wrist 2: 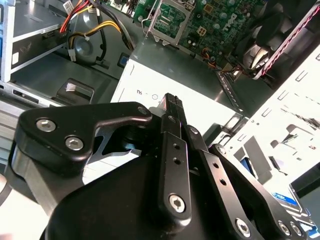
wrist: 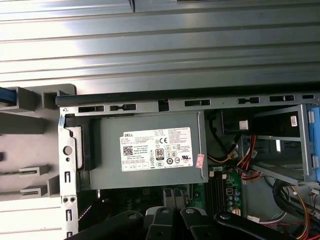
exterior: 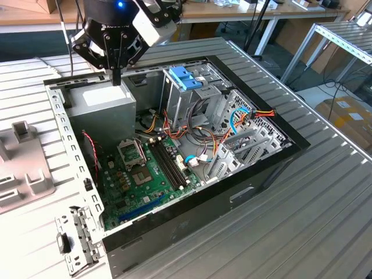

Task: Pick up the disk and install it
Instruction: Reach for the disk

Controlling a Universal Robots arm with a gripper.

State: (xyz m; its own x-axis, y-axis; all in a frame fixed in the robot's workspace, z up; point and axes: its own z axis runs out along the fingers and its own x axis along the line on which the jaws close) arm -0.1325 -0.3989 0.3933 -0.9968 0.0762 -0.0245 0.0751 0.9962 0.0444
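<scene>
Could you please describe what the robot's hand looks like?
The hand is matte black, with jointed link fingers fastened by silver screws; a blue light glows on its body, and a light-grey block sits on its side.

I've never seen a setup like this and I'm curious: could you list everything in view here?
computer case: one, black with grey frame, open
power supply: one, grey box with white label, at one end of the case
motherboard: one, green, on the case floor
latch piece: one, light blue, on the drive cage
cables: several, red, yellow, orange, black, inside the case
table: one, ribbed grey metal, under the case
fixture: one, grey, at the exterior view's left of the case
cardboard box: one, brown, at the exterior view's right
gripper: one, black, shut, empty, above the power supply
</scene>
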